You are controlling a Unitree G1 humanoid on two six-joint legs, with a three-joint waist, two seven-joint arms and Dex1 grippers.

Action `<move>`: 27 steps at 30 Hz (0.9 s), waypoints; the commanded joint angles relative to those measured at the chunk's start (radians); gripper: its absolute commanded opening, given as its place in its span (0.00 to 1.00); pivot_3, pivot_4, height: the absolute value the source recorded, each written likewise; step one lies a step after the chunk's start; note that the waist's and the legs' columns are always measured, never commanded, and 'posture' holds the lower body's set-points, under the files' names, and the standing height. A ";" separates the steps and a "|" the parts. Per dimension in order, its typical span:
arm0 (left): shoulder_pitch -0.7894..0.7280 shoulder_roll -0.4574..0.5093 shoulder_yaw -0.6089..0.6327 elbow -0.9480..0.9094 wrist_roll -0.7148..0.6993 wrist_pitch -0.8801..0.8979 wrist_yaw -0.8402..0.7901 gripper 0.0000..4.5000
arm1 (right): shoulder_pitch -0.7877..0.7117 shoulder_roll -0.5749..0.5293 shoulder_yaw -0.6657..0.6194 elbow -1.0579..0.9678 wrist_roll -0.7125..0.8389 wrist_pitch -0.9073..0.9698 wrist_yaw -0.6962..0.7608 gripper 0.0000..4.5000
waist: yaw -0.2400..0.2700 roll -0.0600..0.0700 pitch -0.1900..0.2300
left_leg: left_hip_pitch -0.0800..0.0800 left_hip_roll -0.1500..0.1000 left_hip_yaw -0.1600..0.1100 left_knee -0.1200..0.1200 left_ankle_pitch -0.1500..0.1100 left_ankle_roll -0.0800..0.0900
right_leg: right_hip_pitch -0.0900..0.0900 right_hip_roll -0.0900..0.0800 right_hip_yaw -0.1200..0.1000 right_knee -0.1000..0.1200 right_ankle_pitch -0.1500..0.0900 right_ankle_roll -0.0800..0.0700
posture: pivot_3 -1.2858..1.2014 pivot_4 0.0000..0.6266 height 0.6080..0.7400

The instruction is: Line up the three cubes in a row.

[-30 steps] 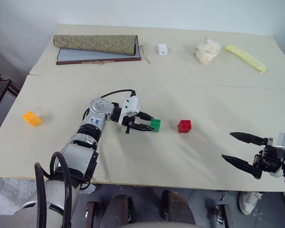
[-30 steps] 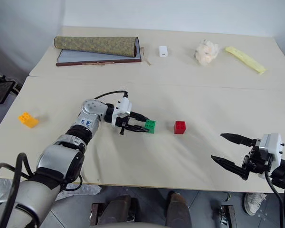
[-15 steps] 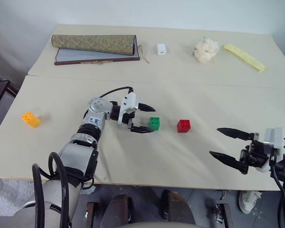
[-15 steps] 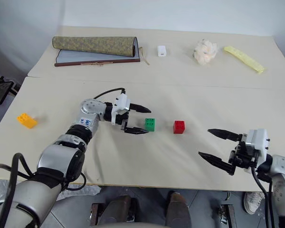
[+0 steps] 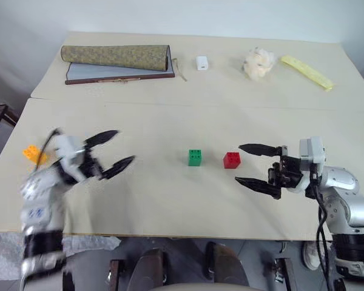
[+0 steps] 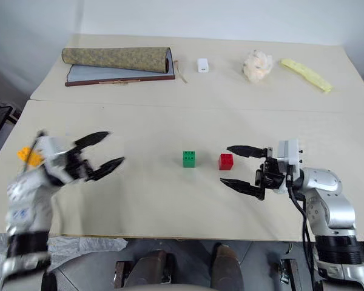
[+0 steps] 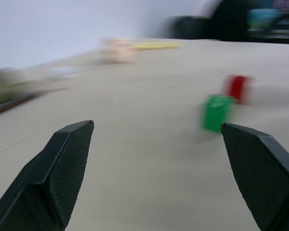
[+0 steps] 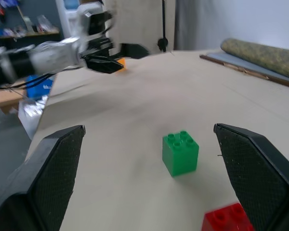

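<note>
The green cube (image 5: 195, 157) and the red cube (image 5: 232, 160) stand side by side, a small gap apart, mid-table. The orange-yellow cube (image 5: 30, 153) lies far left, partly hidden behind my left arm. My left gripper (image 5: 122, 147) is open and empty, just right of the orange-yellow cube and well left of the green one. My right gripper (image 5: 239, 163) is open and empty, its fingertips just right of the red cube. The left wrist view shows the green cube (image 7: 216, 112) and red cube (image 7: 238, 87) beyond open fingers (image 7: 62, 163). The right wrist view shows the green cube (image 8: 180, 153) ahead.
At the back of the table lie a rolled mat (image 5: 115, 56) on a flat board, a small white block (image 5: 201, 62), a white fluffy clump (image 5: 258, 62) and a yellow strip (image 5: 306, 71). The table's front edge (image 5: 182, 233) runs some way nearer me than both grippers.
My left gripper opened, let go of the green cube and swung back left to beside the orange-yellow cube. My right gripper moved left, up to the red cube. The green cube stays put.
</note>
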 commanded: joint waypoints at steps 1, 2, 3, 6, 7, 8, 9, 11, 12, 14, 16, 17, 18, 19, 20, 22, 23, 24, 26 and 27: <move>0.191 -0.098 0.170 -0.186 -0.051 -0.001 0.216 1.00 | -0.042 0.029 0.023 0.010 -0.008 -0.038 0.029 1.00 | 0.002 0.000 0.000 | 0.000 0.000 0.000 0.000 0.000 0.000 | 0.000 0.000 0.000 0.000 0.000 0.000 | 0.52 0.24 1.00; 0.247 -0.139 0.205 -0.200 -0.064 -0.009 0.259 1.00 | -0.050 0.037 0.031 0.011 -0.009 -0.039 0.032 1.00 | 0.011 0.000 0.000 | 0.001 0.001 0.000 0.000 0.000 0.000 | 0.001 0.000 0.000 0.000 0.000 0.000 | 0.52 0.24 1.00; 0.288 -0.167 0.228 -0.211 -0.074 -0.014 0.291 1.00 | -0.056 0.042 0.037 0.012 -0.011 -0.039 0.035 1.00 | 0.019 0.000 0.000 | 0.001 0.001 -0.002 0.001 0.000 0.000 | 0.002 0.000 -0.002 0.000 0.000 0.000 | 0.52 0.24 1.00; 0.404 -0.245 0.332 -0.141 -0.096 -0.074 0.361 1.00 | -0.067 0.054 0.051 0.006 -0.008 -0.030 0.041 1.00 | 0.030 -0.001 0.000 | 0.003 0.001 -0.001 0.002 0.000 -0.001 | 0.005 0.000 -0.001 0.000 0.000 -0.001 | 0.52 0.24 1.00; 0.422 -0.255 0.347 -0.124 -0.098 -0.090 0.371 1.00 | -0.067 0.055 0.053 0.005 -0.007 -0.027 0.043 1.00 | 0.031 -0.001 0.000 | 0.004 0.001 -0.001 0.002 -0.001 -0.001 | 0.005 0.000 -0.001 0.000 0.000 -0.001 | 0.52 0.24 1.00; 0.438 -0.266 0.363 -0.107 -0.101 -0.102 0.389 1.00 | -0.068 0.054 0.055 0.007 -0.007 -0.025 0.047 1.00 | 0.031 -0.001 0.000 | 0.004 0.000 -0.001 0.002 -0.001 -0.001 | 0.005 0.000 -0.001 0.000 0.000 -0.001 | 0.52 0.24 1.00; 0.449 -0.276 0.380 -0.091 -0.113 -0.112 0.407 1.00 | -0.068 0.052 0.057 0.011 -0.009 -0.024 0.051 1.00 | 0.031 -0.001 0.000 | 0.004 0.000 -0.001 0.002 -0.001 -0.001 | 0.005 0.000 -0.001 0.000 0.000 -0.001 | 0.52 0.24 1.00; 0.460 -0.285 0.393 -0.065 -0.115 -0.134 0.433 1.00 | -0.070 0.050 0.060 0.017 -0.010 -0.023 0.057 1.00 | 0.029 -0.001 0.000 | 0.004 0.001 -0.001 0.001 -0.002 -0.001 | 0.005 0.000 -0.001 0.000 -0.001 -0.002 | 0.52 0.24 1.00; 0.463 -0.285 0.391 -0.058 -0.111 -0.144 0.440 1.00 | -0.070 0.049 0.061 0.018 -0.011 -0.022 0.059 1.00 | 0.028 -0.001 0.000 | 0.004 0.001 0.000 0.001 -0.002 -0.001 | 0.005 0.000 -0.001 0.000 -0.001 -0.002 | 0.52 0.24 1.00; 0.466 -0.289 0.362 -0.074 -0.099 -0.143 0.459 1.00 | -0.074 0.049 0.061 0.021 -0.011 -0.018 0.061 1.00 | 0.028 -0.001 0.000 | 0.004 0.001 0.000 0.001 -0.002 -0.001 | 0.004 0.000 -0.001 0.000 -0.001 -0.002 | 0.52 0.24 1.00; 0.447 -0.292 0.306 -0.128 -0.072 -0.075 0.538 1.00 | -0.076 0.049 0.063 0.025 -0.013 -0.015 0.063 1.00 | 0.029 -0.001 0.000 | 0.004 0.001 0.000 0.001 -0.002 -0.001 | 0.004 0.000 -0.001 0.000 -0.001 -0.002 | 0.52 0.24 1.00; 0.427 -0.284 0.278 -0.157 -0.048 -0.015 0.604 1.00 | -0.077 0.049 0.064 0.026 -0.013 -0.013 0.065 1.00 | 0.029 -0.001 0.000 | 0.004 0.001 0.000 0.001 -0.002 -0.001 | 0.004 0.000 -0.001 0.000 -0.001 -0.002 | 0.52 0.24 1.00; 0.397 -0.281 0.258 -0.182 -0.058 0.012 0.644 1.00 | -0.077 0.049 0.065 0.027 -0.014 -0.011 0.064 1.00 | 0.030 -0.001 0.000 | 0.004 0.001 0.000 0.001 -0.002 -0.001 | 0.004 0.000 0.000 0.000 -0.001 -0.002 | 0.52 0.24 1.00; 0.365 -0.280 0.237 -0.223 -0.061 0.053 0.703 1.00 | -0.077 0.048 0.066 0.028 -0.014 -0.007 0.064 1.00 | 0.031 -0.001 0.000 | 0.004 0.001 0.000 0.001 -0.002 -0.001 | 0.004 0.000 0.000 0.000 -0.001 -0.002 | 0.52 0.24 1.00; 0.319 -0.274 0.221 -0.244 -0.051 0.079 0.759 1.00 | -0.077 0.047 0.067 0.028 -0.015 -0.005 0.064 1.00 | 0.032 -0.001 0.000 | 0.004 0.001 0.000 0.001 -0.002 -0.001 | 0.004 0.000 0.000 0.000 -0.001 -0.002 | 0.52 0.24 1.00; 0.253 -0.255 0.197 -0.268 -0.016 0.176 0.879 1.00 | -0.078 0.046 0.069 0.027 -0.016 0.002 0.064 1.00 | 0.030 -0.001 -0.001 | 0.004 0.001 0.000 0.001 -0.002 -0.001 | 0.004 0.000 0.000 0.001 -0.001 -0.002 | 0.52 0.24 1.00; 0.221 -0.246 0.189 -0.271 0.013 0.233 0.946 1.00 | -0.077 0.045 0.070 0.027 -0.017 0.003 0.064 1.00 | 0.028 -0.002 -0.001 | 0.004 0.001 0.000 0.001 -0.002 -0.001 | 0.004 0.000 0.000 0.001 -0.001 -0.002 | 0.52 0.24 1.00; 0.189 -0.243 0.184 -0.274 0.021 0.269 0.993 1.00 | -0.077 0.046 0.070 0.026 -0.019 0.004 0.063 1.00 | 0.025 -0.001 -0.001 | 0.004 0.001 0.000 0.001 -0.002 -0.001 | 0.004 0.000 0.000 0.001 -0.001 -0.002 | 0.52 0.24 1.00; 0.093 -0.242 0.168 -0.268 0.034 0.344 1.102 1.00 | -0.076 0.047 0.071 0.024 -0.022 0.006 0.060 1.00 | 0.016 -0.001 -0.001 | 0.005 -0.004 0.002 -0.001 -0.002 -0.001 | 0.004 0.001 0.001 0.001 -0.001 -0.002 | 0.52 0.24 1.00; 0.052 -0.239 0.163 -0.256 0.037 0.368 1.134 1.00 | -0.075 0.047 0.072 0.022 -0.023 0.007 0.058 1.00 | 0.016 -0.001 -0.001 | 0.005 -0.004 0.002 -0.001 -0.002 -0.001 | 0.003 0.001 0.001 0.001 -0.001 -0.002 | 0.52 0.24 1.00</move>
